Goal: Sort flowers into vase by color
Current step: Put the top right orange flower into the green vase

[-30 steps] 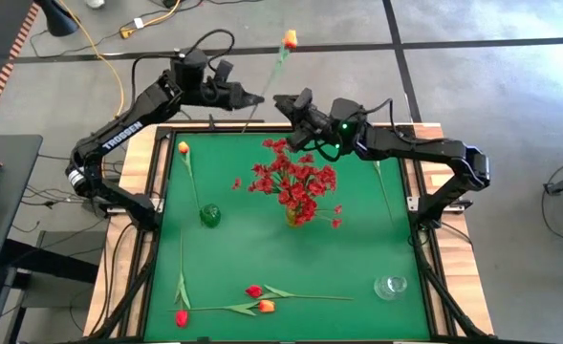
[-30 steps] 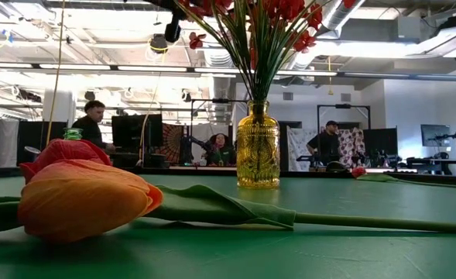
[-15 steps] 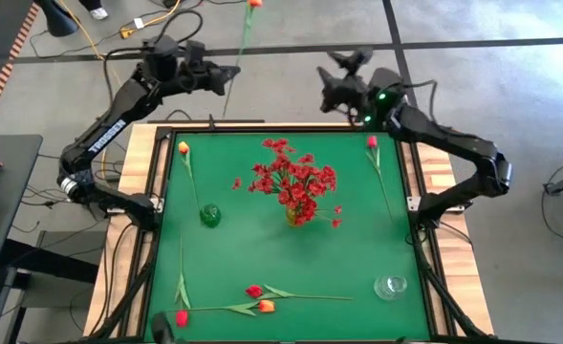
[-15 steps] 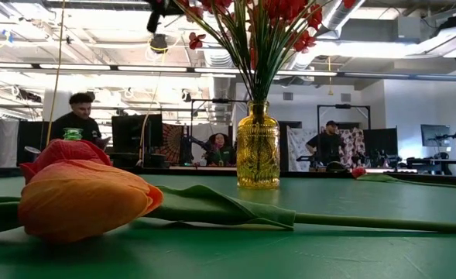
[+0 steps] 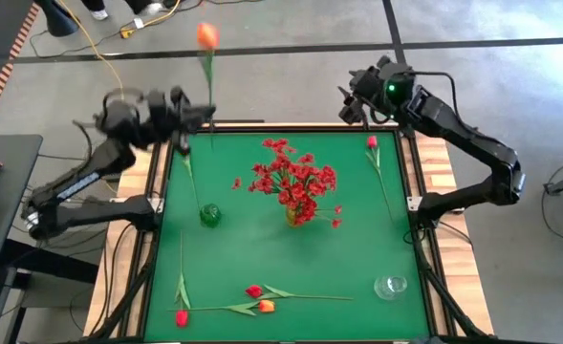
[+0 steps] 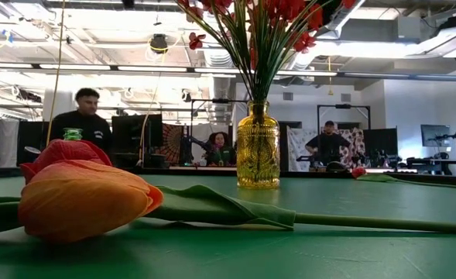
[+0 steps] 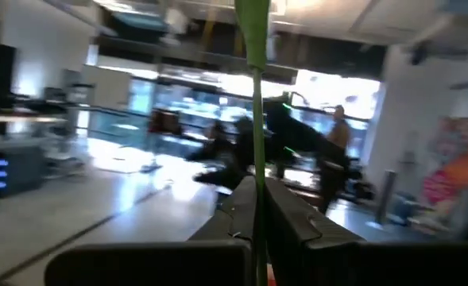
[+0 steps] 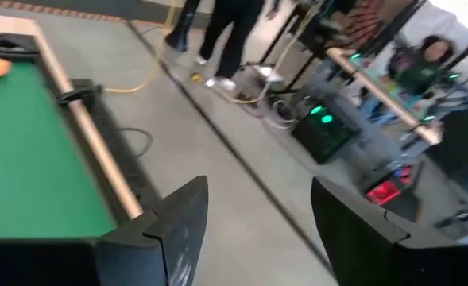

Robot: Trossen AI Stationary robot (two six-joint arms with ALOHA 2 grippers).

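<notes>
Orange tulip (image 5: 206, 36) between left fingers (image 7: 293, 218)

No readable text in any view right now. The lettering on my left arm's dark link (image 5: 71, 182) is blurred out; screens and posters in the room behind are too small to read.

Green table (image 5: 233, 239) — yellow vase (image 6: 258, 144) mid-table, green vase (image 5: 209, 216), clear vase (image 5: 390, 286) near corner
</notes>
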